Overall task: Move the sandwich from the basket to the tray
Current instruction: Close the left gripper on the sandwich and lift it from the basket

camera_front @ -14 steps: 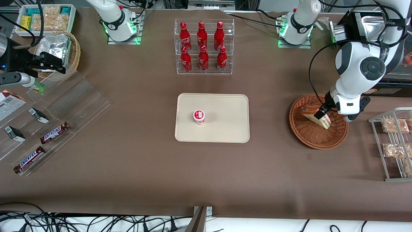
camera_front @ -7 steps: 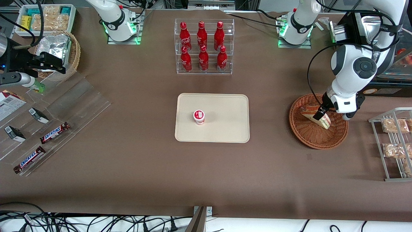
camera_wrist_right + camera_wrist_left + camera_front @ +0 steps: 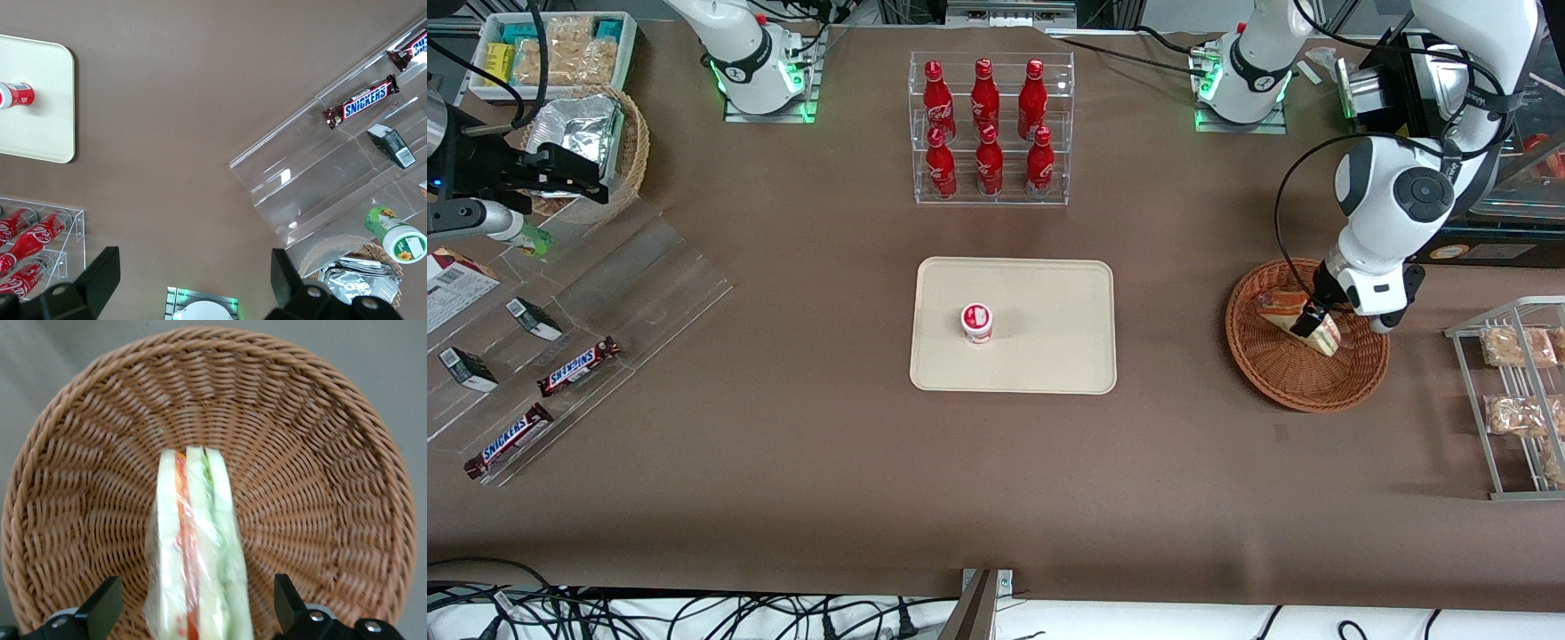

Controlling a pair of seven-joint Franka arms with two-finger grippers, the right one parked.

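Inside the basket (image 3: 320, 447), the sandwich (image 3: 197, 547) stands below the gripper's (image 3: 193, 617) wide-open fingers (image 3: 100, 610), untouched.

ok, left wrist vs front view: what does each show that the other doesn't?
Left wrist only: the sandwich's layered cut edge standing below the two spread fingers of the claw.

Front only: the tray with a small red-and-white cup, the cola bottle rack, and the claw over the basket.

Both: sandwich in the wicker basket, claw above it.
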